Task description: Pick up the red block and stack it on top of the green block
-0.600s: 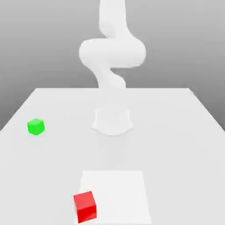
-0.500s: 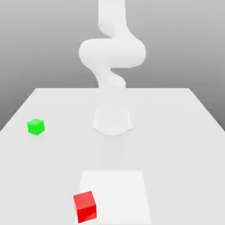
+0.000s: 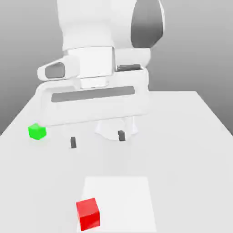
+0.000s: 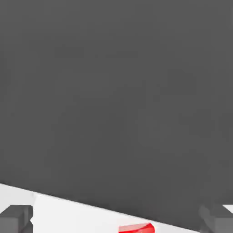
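My end effector hangs released, well short of the red block. If I drop off-centre, a finger clips it and it skids away from the green block.

Your backdrop: 1 pale table, 1 lighter square, 1 grey wall.

You are looking at a flat, light grey table that runs from the near edge of the exterior view back to a straight far edge. On it, toward the near side, you see a whiter square patch lying flush with the surface, its sides roughly in line with the table's. Behind the far edge you get a plain grey background, lighter toward the top. In the hand view that background reads as uniform dark grey.
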Controlling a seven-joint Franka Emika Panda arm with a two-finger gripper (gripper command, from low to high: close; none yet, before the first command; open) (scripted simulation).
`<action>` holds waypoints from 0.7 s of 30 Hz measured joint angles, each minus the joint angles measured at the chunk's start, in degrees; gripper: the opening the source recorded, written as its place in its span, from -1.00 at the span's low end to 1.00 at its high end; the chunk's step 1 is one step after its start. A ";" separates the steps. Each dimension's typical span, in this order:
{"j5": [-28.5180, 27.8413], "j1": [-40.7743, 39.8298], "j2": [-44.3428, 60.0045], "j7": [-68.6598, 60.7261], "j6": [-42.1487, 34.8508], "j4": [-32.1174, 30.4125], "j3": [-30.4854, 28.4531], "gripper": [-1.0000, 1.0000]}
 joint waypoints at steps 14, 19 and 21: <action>1.91 -4.29 23.95 -9.12 13.92 -1.36 2.70 -1.00; 1.98 -4.46 24.32 -9.18 14.15 -1.31 2.89 -1.00; 0.41 -3.63 21.26 -8.03 11.67 -1.82 1.75 -1.00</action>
